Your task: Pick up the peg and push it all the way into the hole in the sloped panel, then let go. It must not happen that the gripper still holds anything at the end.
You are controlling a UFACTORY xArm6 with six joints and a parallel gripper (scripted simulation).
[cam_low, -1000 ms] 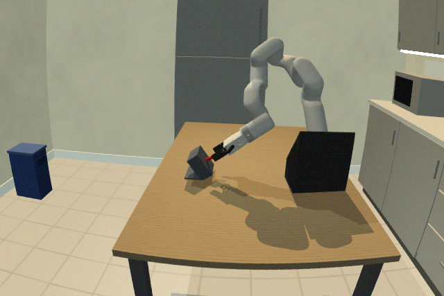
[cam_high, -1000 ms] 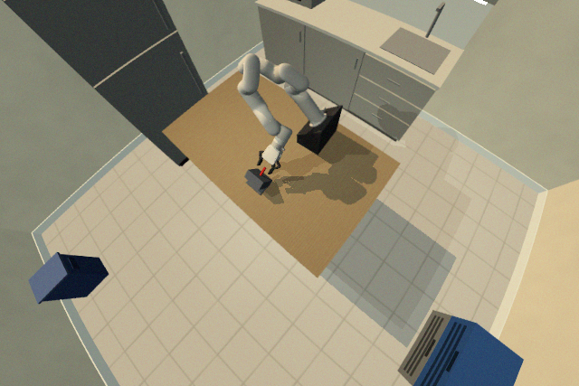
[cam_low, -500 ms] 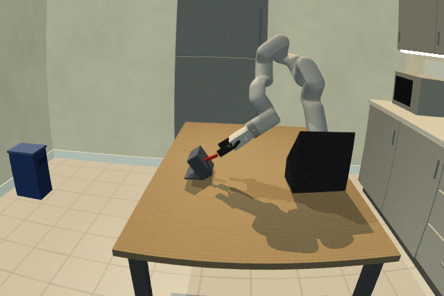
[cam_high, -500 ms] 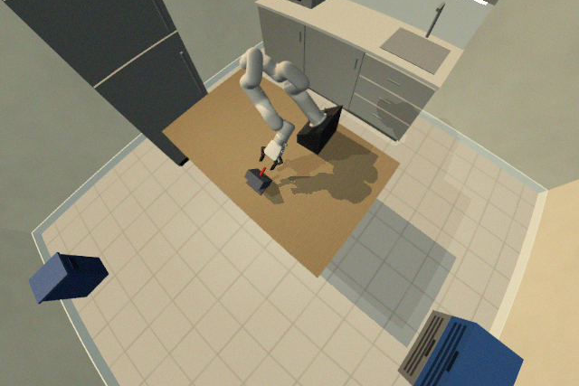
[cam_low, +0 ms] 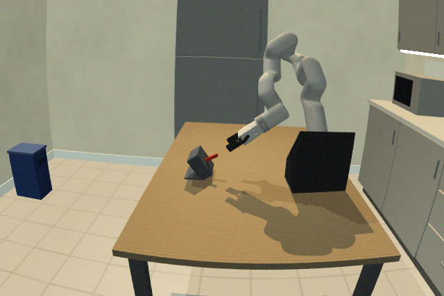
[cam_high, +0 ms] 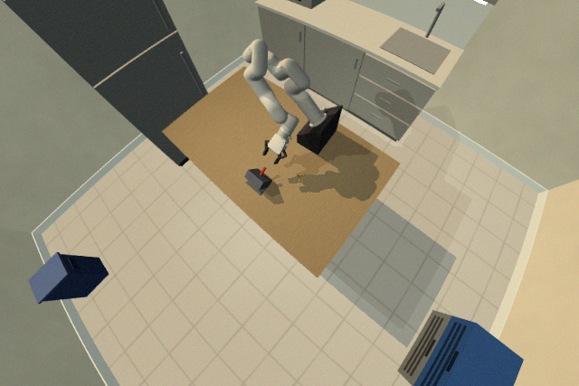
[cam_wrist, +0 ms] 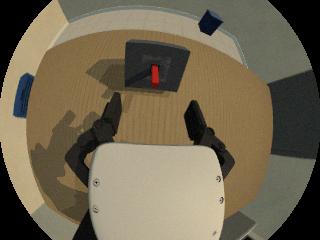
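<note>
A dark grey sloped panel [cam_low: 198,168] stands on the wooden table's left part. A red peg [cam_low: 211,157] sticks out of the hole in its sloped face, with only a short end showing. The panel [cam_high: 256,180] and peg [cam_high: 263,170] also show in the overhead view, and in the wrist view the peg [cam_wrist: 155,75] sits in the panel [cam_wrist: 156,64] straight ahead of the fingers. My gripper [cam_low: 233,143] is open and empty, up and to the right of the peg and apart from it. It also shows in the overhead view [cam_high: 271,154] and the wrist view [cam_wrist: 152,118].
A black box [cam_low: 318,161] stands on the table by the arm's base, right of the gripper. A fridge [cam_low: 220,56] stands behind the table. Counters with a microwave [cam_low: 417,93] run along the right wall. A blue bin [cam_low: 28,170] stands on the floor at left.
</note>
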